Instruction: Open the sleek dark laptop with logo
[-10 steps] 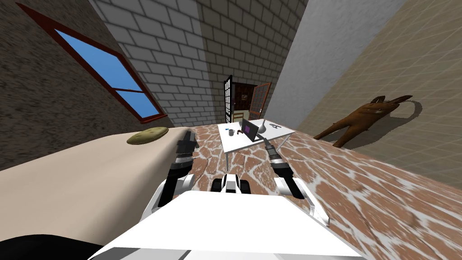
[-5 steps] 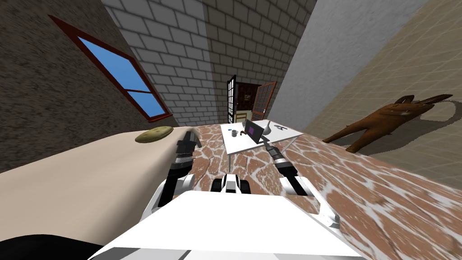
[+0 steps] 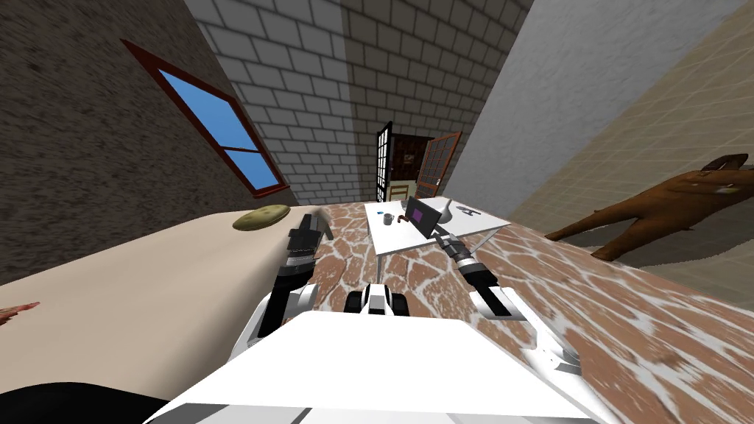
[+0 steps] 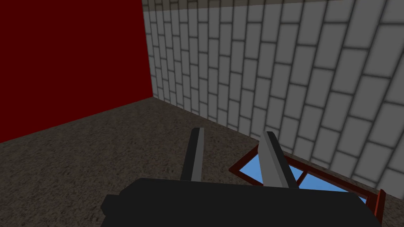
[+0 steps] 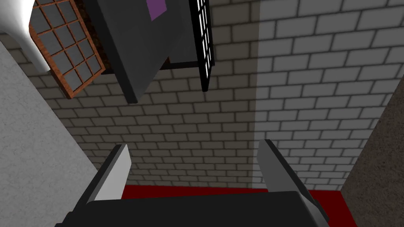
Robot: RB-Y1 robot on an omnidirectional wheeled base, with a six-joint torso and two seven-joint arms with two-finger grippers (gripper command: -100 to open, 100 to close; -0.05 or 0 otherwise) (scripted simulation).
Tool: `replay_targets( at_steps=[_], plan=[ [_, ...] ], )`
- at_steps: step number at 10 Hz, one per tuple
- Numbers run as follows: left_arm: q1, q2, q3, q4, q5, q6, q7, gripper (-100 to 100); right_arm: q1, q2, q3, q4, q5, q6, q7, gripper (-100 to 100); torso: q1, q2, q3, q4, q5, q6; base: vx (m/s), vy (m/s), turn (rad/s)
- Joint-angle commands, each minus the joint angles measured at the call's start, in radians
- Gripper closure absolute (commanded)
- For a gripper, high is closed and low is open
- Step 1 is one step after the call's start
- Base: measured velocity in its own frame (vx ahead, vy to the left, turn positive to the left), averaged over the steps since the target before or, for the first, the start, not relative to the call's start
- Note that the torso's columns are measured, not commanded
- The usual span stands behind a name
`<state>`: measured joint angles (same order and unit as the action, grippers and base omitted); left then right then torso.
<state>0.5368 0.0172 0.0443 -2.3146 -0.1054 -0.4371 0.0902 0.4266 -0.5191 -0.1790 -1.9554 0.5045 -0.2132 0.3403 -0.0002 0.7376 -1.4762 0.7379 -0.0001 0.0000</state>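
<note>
A: where's the laptop
B: laptop (image 3: 420, 216) is on the white table (image 3: 394, 239) ahead, at the far end of the stone floor (image 3: 589, 294), in front of the doors (image 3: 438, 165). dark shell, purple square logo on the lid. the lid is up off the base and tilted, with its back toward me
A: right gripper?
B: right gripper (image 5: 193, 144) is at the table's near edge, just short of the laptop. fingers are wide apart with nothing between them. its wrist view looks up the back of the lid. the lid's lower corner lies beyond the fingertips, off to one finger's side
A: touching it?
B: apart from it in the wrist view (head view is too small to judge the gap)
A: left?
B: left gripper (image 4: 232, 132) is held up beside the beige surface (image 3: 147, 287) on my left, well apart from the table. fingers are parted, narrower than the right's, and hold nothing
A: what else is on the table?
B: grey mug (image 3: 386, 218) near the laptop on its left, with a small blue thing (image 3: 379, 213) behind the mug. white long-necked vase (image 3: 445, 211) just right of the laptop, close to the right gripper. a grey object (image 3: 467, 211) lies by the far right corner, can't tell what it is
A: rest of the room?
B: olive cushion (image 3: 261, 216) on the beige surface, red-framed window (image 3: 210, 110) in the left wall, brown animal figure (image 3: 663, 206) stretched along the right wall
</note>
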Motion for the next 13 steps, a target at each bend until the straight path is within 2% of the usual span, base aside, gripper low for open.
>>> replay_targets(
  at_steps=[1,7,13],
  plan=[
    [0.0,0.0,0.0,0.0,0.0,0.0,0.0,0,-0.015,-0.072,-0.032,0.059,0.065,0.023,0.065,-100,0.0,0.001,0.0,0.0,0.0,0.0,0.054,0.052,0.095],
    [0.0,0.0,0.0,0.0,0.0,0.0,0.0,0,-0.035,-0.223,-0.098,0.171,0.202,0.077,0.197,-100,0.0,0.0,0.0,0.0,0.0,0.0,0.053,0.039,0.092],
    [0.0,0.0,0.0,0.0,0.0,0.0,0.0,0,-0.049,-0.342,-0.148,0.251,0.307,0.117,0.299,-100,0.0,0.0,0.0,0.0,0.0,0.0,0.045,0.031,0.071]
  ],
)
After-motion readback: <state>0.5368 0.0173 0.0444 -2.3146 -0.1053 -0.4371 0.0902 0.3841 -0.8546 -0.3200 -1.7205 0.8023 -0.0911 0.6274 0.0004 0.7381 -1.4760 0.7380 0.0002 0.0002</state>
